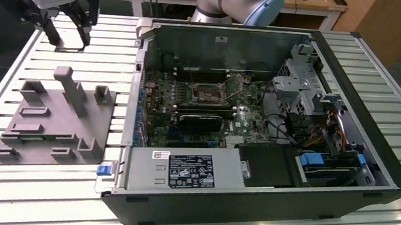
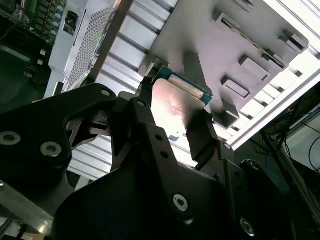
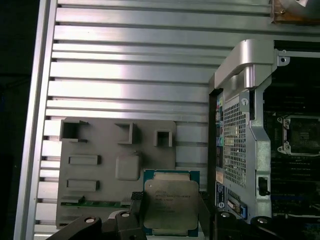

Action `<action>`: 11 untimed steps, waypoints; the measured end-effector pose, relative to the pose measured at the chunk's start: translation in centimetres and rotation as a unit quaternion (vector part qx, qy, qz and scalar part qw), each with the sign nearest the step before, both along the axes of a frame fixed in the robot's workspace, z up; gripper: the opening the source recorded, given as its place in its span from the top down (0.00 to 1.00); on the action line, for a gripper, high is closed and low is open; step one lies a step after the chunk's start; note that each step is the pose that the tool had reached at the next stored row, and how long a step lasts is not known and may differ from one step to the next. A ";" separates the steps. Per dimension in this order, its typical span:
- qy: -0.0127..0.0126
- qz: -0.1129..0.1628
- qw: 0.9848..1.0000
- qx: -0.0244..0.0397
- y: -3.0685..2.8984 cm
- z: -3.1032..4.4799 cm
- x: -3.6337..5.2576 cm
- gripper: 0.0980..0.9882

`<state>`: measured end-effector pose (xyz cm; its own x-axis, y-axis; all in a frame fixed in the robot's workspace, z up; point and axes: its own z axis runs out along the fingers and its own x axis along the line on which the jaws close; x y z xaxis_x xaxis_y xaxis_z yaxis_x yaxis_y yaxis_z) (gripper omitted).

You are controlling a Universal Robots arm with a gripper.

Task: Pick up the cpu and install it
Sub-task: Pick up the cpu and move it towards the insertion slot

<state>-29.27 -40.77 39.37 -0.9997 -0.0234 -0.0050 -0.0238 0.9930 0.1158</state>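
Pickup is done: my pincer point(image 1: 70, 42) is clamped on the cpu point(image 3: 170, 205), held over the counter point(image 3: 125, 75) near the grey fixture point(image 3: 100, 170), while the motherboard socket point(image 3: 300, 135) looks unfilled.

The gripper point(image 1: 70, 42) points downward, its 2 jaws pressed against opposite edges of the cpu point(image 3: 171, 204).

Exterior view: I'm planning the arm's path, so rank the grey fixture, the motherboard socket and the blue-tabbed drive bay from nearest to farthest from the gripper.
From the gripper, which holds the cpu:
1. grey fixture, on the table beside the case.
2. motherboard socket, mid-case.
3. blue-tabbed drive bay, at the exterior view's right.
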 end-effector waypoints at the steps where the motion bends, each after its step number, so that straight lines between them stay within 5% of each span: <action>1: 0.000 0.000 1.000 0.000 0.00 0.00 0.12 0.52; 11: 0.000 0.000 1.000 0.001 0.00 0.00 1.42 0.52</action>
